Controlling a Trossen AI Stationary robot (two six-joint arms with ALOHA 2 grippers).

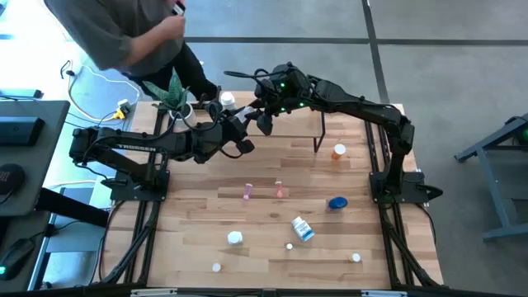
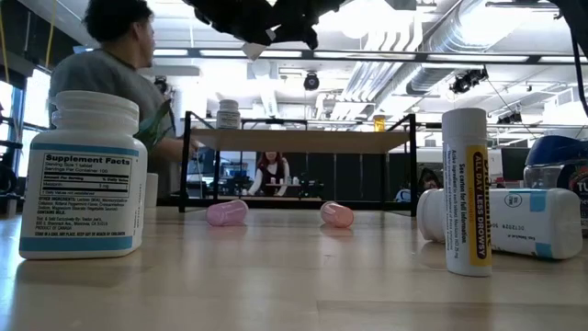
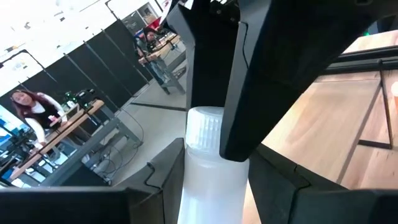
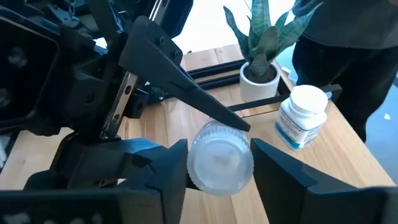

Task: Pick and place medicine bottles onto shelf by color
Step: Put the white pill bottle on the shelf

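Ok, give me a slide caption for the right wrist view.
Both grippers' jaws close on one white bottle above the table, another white bottle and potted plant beyond.

Both arms are black and matte, built from angular links on black bases at the table's sides. The left arm [image 1: 140,148] carries white lettering on its long link. The right arm [image 1: 363,107] shows small green lights near its wrist. The gripper fingers [image 4: 180,74] are flat, dark, pointed plates.
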